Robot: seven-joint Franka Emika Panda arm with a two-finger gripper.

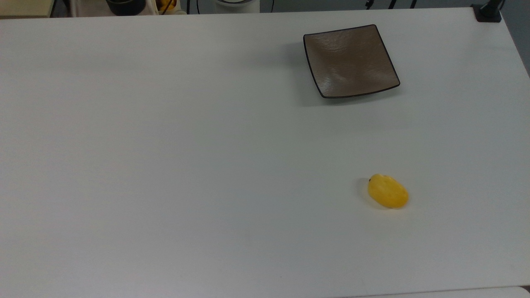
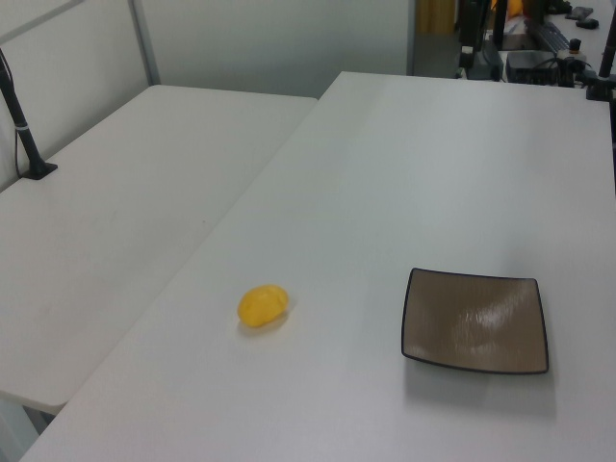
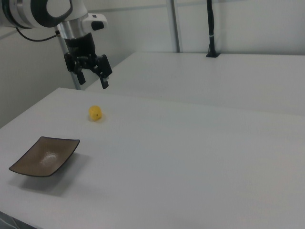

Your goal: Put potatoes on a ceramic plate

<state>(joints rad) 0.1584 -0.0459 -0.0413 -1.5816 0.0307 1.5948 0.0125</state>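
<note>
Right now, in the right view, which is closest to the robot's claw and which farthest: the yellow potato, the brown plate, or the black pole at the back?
1. Potato, just below the gripper.
2. Plate, lower left.
3. Black pole, far right.

The right view's top-left corner, at eleven o'clock, cuts off the arm (image 3: 45,12); the table (image 1: 165,165) runs past the top view's edges.

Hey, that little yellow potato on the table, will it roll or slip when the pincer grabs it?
The potato is a rounded oval, so a nudge would probably roll it. Its smooth skin may slip between the fingers of the open pincer. It looks small and likely light.
</note>
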